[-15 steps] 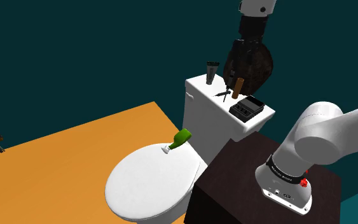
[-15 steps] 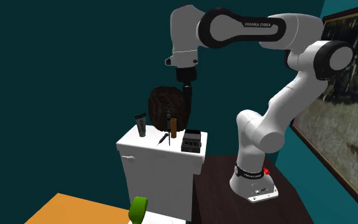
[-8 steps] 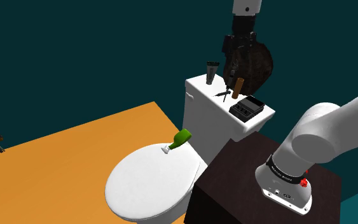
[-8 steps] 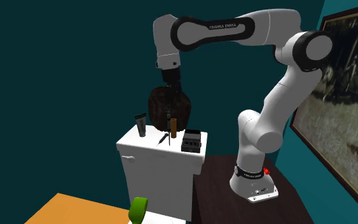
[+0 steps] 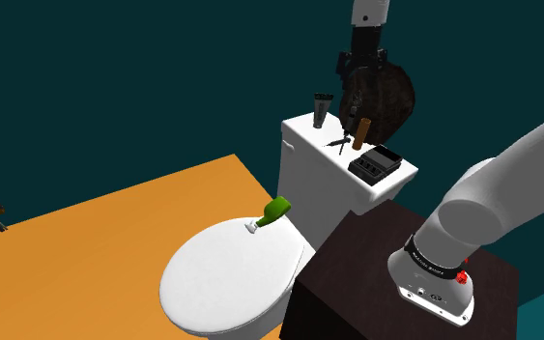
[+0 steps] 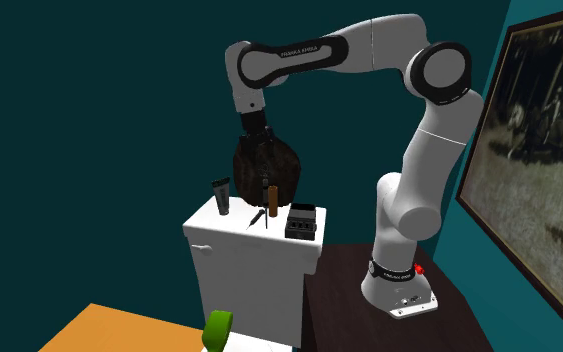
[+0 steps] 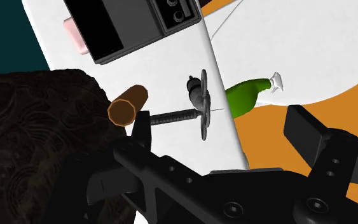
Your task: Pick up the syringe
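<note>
The black pincer (image 7: 220,124) is hovering wide open over the thin dark-grey syringe (image 7: 185,114); descending, one finger is likely risking toppling the brown cylinder (image 7: 128,106) just beside it.

toilet tank (image 5: 310,179) with syringe (image 5: 338,144), cylinder (image 5: 361,133), box (image 5: 378,162)

In the shoulder view, we find the syringe (image 5: 338,143) on the toilet tank (image 5: 308,166), with a tube (image 5: 321,108) at eleven o'clock from it, a cylinder (image 5: 361,133) at two and a box (image 5: 380,162) at four. A bottle (image 5: 275,212) lies on the toilet lid (image 5: 221,280) at seven.
</note>
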Robot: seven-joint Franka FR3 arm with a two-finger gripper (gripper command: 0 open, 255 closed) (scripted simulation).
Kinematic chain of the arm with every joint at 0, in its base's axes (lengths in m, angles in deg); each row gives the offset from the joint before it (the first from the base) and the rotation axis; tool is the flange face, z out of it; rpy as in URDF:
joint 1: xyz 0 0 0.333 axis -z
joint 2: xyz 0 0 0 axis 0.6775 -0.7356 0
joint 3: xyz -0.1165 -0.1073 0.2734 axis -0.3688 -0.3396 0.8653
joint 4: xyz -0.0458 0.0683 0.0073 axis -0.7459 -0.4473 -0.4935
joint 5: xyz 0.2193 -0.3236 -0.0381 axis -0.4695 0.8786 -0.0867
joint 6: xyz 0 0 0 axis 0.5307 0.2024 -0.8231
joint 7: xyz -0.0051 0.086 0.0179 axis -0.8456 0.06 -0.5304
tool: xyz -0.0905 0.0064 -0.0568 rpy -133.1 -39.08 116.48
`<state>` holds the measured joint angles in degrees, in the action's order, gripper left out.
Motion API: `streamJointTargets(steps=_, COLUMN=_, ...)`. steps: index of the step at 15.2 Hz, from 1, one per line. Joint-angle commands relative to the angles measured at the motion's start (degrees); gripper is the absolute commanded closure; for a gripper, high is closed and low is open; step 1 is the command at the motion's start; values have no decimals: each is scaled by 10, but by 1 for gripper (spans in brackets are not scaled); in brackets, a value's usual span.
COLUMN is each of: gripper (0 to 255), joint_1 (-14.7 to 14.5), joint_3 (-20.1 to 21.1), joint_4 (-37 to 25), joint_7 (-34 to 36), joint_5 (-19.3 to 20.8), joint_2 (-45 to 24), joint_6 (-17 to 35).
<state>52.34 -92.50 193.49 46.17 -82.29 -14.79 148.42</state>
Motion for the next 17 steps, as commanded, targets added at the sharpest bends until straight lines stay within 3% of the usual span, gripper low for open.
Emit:
streamJointTargets(steps=1, gripper=0, joint_1=5, joint_3=-5, joint_4=-1, joint_7=5, joint_5=-1, joint_2=-12, joint_6=7)
streamJointTargets(steps=9, gripper=0, joint_1=5, joint_3=-7, joint_4=48, joint_7=6, joint_5=0, joint_2=-14, joint_6=57)
streamJointTargets(steps=10, gripper=255, joint_1=5, joint_3=-7, joint_4=47, joint_7=6, joint_5=0, joint_2=-13, joint_6=56)
streamJointTargets(steps=17, gripper=255, joint_1=6, joint_3=-7, joint_4=48, joint_7=5, joint_5=0, joint_2=-13, joint_6=57)
